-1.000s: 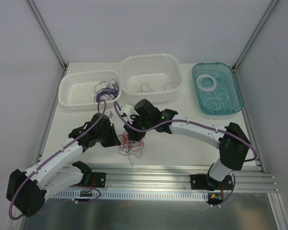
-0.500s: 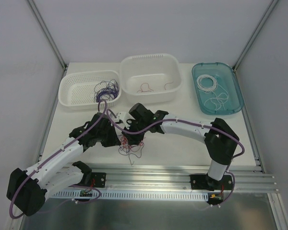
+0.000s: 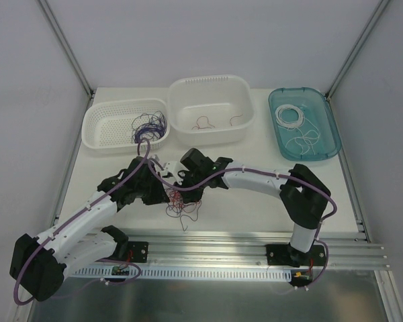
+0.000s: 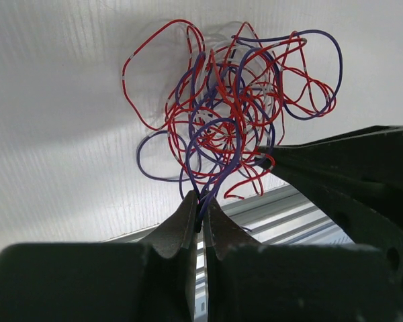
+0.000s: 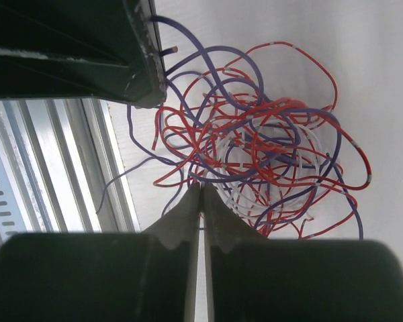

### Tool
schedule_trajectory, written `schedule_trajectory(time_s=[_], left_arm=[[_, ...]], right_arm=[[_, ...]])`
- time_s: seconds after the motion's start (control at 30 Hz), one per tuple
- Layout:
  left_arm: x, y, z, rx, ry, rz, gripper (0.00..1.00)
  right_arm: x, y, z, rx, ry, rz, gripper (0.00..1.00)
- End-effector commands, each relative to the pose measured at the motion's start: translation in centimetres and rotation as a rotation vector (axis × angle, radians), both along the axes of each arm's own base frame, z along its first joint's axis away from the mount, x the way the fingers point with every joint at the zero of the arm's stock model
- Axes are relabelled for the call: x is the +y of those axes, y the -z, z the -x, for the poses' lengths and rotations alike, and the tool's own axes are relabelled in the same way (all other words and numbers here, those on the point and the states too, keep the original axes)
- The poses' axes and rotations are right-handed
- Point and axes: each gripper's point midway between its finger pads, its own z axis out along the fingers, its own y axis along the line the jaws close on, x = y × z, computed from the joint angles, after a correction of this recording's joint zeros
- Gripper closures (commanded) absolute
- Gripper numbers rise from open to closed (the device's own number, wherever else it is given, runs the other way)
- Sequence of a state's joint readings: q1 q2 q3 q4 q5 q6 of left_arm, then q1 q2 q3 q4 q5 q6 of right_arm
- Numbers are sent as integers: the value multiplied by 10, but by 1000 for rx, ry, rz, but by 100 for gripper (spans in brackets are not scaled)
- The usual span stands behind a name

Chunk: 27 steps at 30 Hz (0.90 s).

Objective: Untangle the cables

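The cables (image 3: 182, 204) are a tangle of thin red, purple and white wires on the white table, between the two arms. It also shows in the left wrist view (image 4: 235, 107) and the right wrist view (image 5: 262, 147). My left gripper (image 3: 165, 190) is at the tangle's left edge, and its jaws (image 4: 201, 199) are shut on a few purple wires. My right gripper (image 3: 180, 185) comes in from the right, and its jaws (image 5: 201, 188) are shut at the tangle's near edge, on a wire there. The two gripper tips are very close together.
A white perforated basket (image 3: 107, 134) with purple wires stands at the back left. A white tub (image 3: 211, 87) with red wires is at the back middle. A teal tray (image 3: 326, 127) with white wires is at the back right. An aluminium rail (image 3: 255, 241) runs along the near edge.
My right arm has moved down, bringing its gripper onto the tangle beside the left gripper. The left gripper has barely moved.
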<state>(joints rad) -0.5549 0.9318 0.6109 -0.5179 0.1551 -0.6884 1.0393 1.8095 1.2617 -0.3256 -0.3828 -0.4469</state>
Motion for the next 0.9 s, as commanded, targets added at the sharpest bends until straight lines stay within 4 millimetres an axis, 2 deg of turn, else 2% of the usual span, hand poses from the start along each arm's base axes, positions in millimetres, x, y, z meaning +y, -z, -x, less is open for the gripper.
schedule_trajectory(time_s=[0.0,0.03,0.17,0.2,0.27,0.4,0.47,0.53,0.6,0.63,0.7,0.8,0.83,0.87], left_arm=[[-2,-13,-12,-46,-12,5,100],[0,-12,-13,-50,-22,-5,100],[9,-7,-18,-62,-75,-43,100],[12,-4,-18,-61,-87,-54,100],[17,-1,-21,-66,-117,-78,100],[27,4,-27,-76,-162,-131,100],[31,6,-30,-76,-178,-151,100],[35,8,-34,-78,-199,-174,100],[37,12,-36,-65,-205,-194,100],[40,13,-37,-62,-215,-204,100],[41,16,-39,-50,-223,-219,100],[47,20,-42,-41,-249,-242,100],[48,20,-44,-40,-254,-247,100],[51,21,-46,-37,-264,-256,100]], right_arm=[[3,-8,-1,-16,-16,-42,96],[1,-9,-1,-15,-10,-42,99],[-16,-31,-2,-39,19,-52,99],[-23,-47,-3,-58,31,-75,99],[-35,-58,-5,-69,58,-80,99],[-67,-103,-7,-130,117,-104,99],[-84,-144,-14,-197,170,-171,99],[-103,-171,-16,-235,215,-196,99],[-126,-218,-21,-309,286,-281,99],[-135,-235,-22,-331,308,-314,99],[-163,-285,-25,-422,393,-413,99],[-199,-338,-28,-538,512,-513,99],[-209,-367,-25,-588,542,-568,99],[-221,-381,-28,-625,594,-585,99]])
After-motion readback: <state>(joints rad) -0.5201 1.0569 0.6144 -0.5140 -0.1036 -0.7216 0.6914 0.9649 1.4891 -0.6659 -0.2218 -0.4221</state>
